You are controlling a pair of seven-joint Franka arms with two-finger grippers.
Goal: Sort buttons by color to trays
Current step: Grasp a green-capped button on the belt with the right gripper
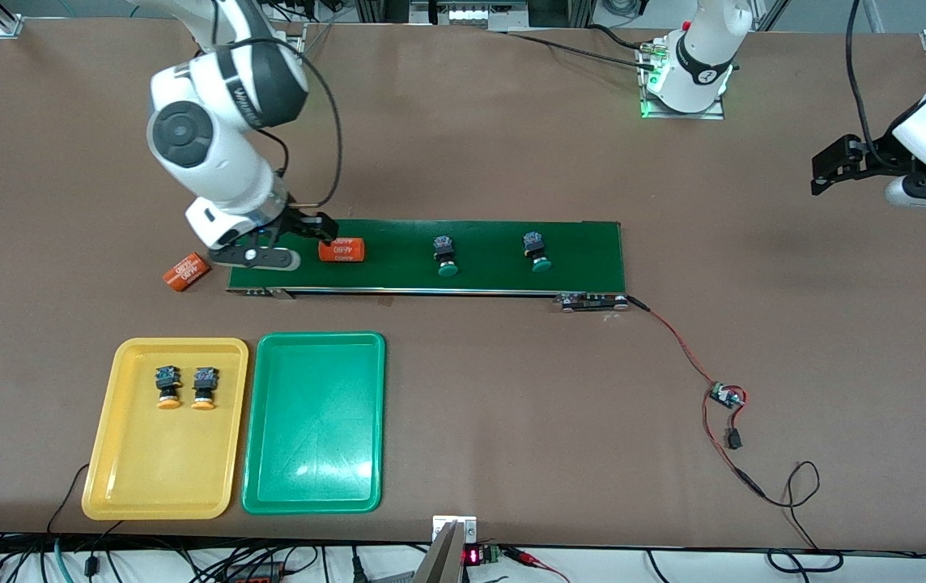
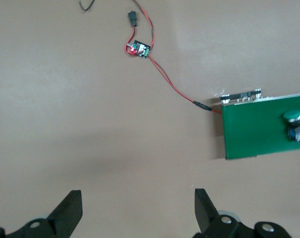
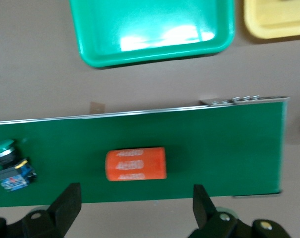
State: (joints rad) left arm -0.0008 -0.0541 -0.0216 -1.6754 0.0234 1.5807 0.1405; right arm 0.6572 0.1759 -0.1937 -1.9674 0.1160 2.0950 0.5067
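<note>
Nearest the front camera lie my two trays side by side on the brown surface (image 1: 511, 389): the yellow tray (image 1: 107, 453) toward my right arm's end, the green tray (image 1: 313, 474) just beside it at its 3 o'clock in the front view. Two yellow-capped buttons (image 1: 167, 386) (image 1: 204, 387) sit together in the yellow tray, caps pointing to 6 o'clock.

Farther off runs the dark-green belt (image 1: 584, 259). Two green-capped buttons (image 1: 443, 254) (image 1: 537, 250) rest on it, well apart. An orange numbered cylinder (image 1: 341, 249) lies on the belt at my right arm's end; a second orange cylinder (image 1: 187, 271) lies off the belt, on the surface.

My right pincer (image 1: 301, 231) hangs over that belt end, spread wide around nothing. My left pincer (image 1: 823, 170) waits, wide too, above bare surface at the left arm's end.
</note>
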